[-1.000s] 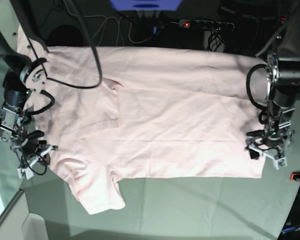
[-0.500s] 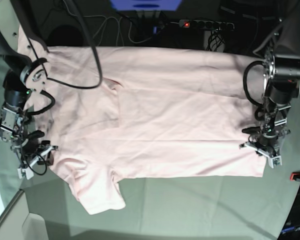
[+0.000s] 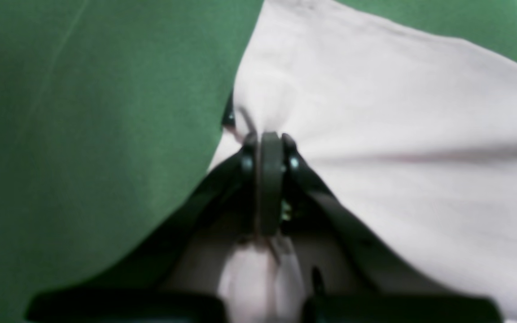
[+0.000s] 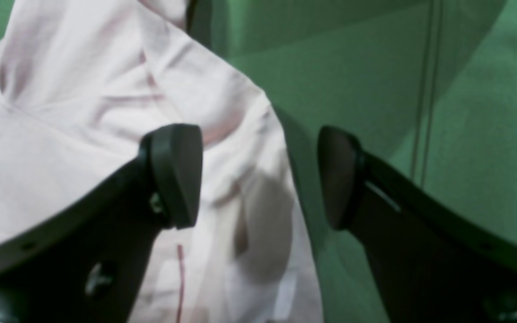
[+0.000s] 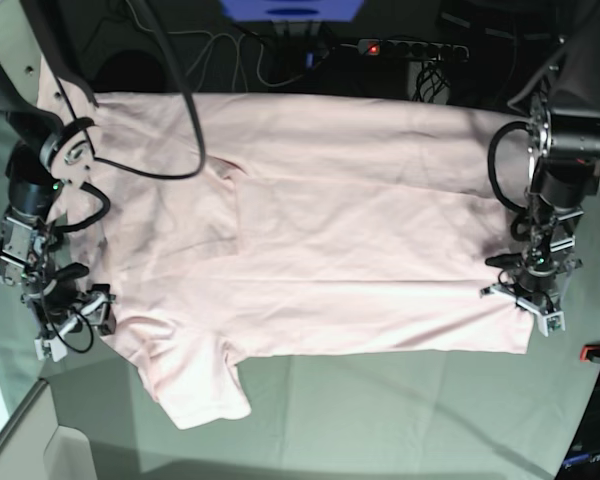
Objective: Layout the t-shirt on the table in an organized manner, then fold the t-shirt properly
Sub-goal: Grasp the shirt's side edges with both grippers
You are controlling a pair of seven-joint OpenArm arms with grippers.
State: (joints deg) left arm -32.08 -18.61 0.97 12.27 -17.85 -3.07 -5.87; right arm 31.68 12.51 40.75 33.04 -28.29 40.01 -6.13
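The t-shirt (image 5: 320,230) lies spread flat on the tabletop (image 5: 400,410), its plain side up with no lettering showing, and it fills the stretch between the two claws. The left claw (image 3: 265,148) is pinched together on a tuck of cloth at the hem edge, pink fabric bunching up just ahead of its tips and green tabletop off to one side. The right claw (image 4: 258,175) stands apart, one finger over the cloth and the other over bare tabletop, so the shirt's edge near the shoulder runs between them, not yet gripped. To do this step well, I would judge that the right claw should settle over that edge and close on both layers before either arm lifts, then both should pull evenly outward so the body stays taut and wrinkle-free. The shirt's long axis runs claw to claw, hem toward the left claw, with the collar end and a free sleeve (image 5: 195,385) by the right claw.
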